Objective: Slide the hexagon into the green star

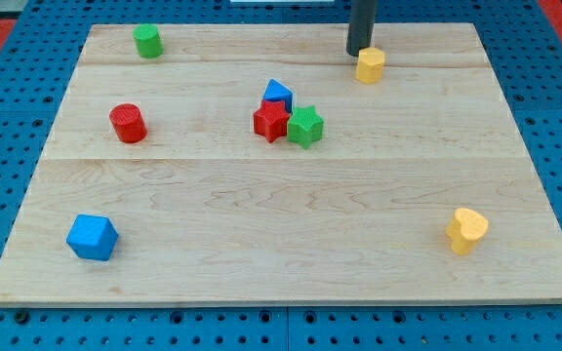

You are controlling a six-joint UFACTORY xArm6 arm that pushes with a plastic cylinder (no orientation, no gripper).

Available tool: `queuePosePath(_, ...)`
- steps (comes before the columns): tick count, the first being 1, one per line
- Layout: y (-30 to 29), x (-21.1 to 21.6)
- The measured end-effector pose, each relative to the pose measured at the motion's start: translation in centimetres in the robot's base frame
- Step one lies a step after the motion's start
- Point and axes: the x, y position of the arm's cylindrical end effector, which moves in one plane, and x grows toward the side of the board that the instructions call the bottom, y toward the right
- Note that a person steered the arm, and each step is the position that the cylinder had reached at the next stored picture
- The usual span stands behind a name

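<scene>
Bright, even overhead light; sharp focus throughout; blocks cast small soft shadows; faint sheen along the wooden board [291, 244] top edge.

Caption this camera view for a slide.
My tip touches the yellow hexagon, up-right of the green star.

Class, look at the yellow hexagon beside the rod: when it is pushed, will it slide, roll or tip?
The yellow hexagon is squat and flat-based, so it probably slides, not tips. Its flat sides may let it turn if my tip, at its upper-left edge, pushes off-centre. The wooden board looks smooth.
</scene>
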Motion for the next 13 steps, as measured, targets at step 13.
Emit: queuePosePath(13, -3.2, 9.5)
